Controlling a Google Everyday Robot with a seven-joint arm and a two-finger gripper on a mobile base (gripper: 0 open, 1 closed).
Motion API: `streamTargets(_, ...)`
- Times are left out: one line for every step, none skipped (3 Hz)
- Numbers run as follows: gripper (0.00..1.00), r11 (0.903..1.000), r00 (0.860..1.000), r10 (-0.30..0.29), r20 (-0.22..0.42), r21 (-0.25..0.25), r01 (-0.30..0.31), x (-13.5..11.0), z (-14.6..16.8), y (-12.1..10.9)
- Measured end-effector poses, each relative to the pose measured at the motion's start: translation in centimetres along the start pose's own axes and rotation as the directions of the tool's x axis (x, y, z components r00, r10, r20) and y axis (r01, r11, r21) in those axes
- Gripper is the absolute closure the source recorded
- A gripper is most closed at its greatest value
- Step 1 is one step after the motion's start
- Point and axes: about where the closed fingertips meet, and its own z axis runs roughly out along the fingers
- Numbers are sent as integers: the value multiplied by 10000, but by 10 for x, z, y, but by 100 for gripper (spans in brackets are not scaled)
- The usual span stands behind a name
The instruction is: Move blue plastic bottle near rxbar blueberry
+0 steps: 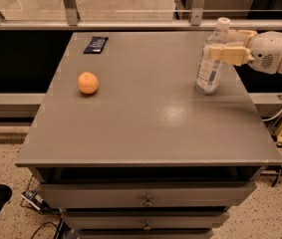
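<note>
Grip is the matter to settle here. The bottle (pixel 209 73) stands upright near the right edge of the table (pixel 145 123). The gripper (pixel 220 45) reaches in from the right at the level of the bottle's shoulder, just under the white cap and right against it. Whether it is pinching the bottle or only set about it cannot be told from this view. The snack bar (pixel 96 44) lies flat at the far left corner, well apart from the bottle. The orange (pixel 88 82) sits on the left side, nearer the front than the bar. A hold this high on a tall, light bottle will probably let the base swing, so the squeeze should be firm enough to stop wobble, yet not so hard that the thin plastic buckles. Lifting the bottle just clear of the top seems wiser than sliding it, since a dragged base could catch and tip. A path along the far half of the table would pass behind the orange and keep away from it. The bottle should come down upright just beside the bar, on its right or near side, never on top of it. Letting go should wait until the base sits flat, and the arm should then back out the way it came.
</note>
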Motion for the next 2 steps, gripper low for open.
streamTargets(65,10000,10000,8,8,-29,-8,0,2,1)
streamTargets(87,10000,10000,6,13,-74,-6,0,5,2)
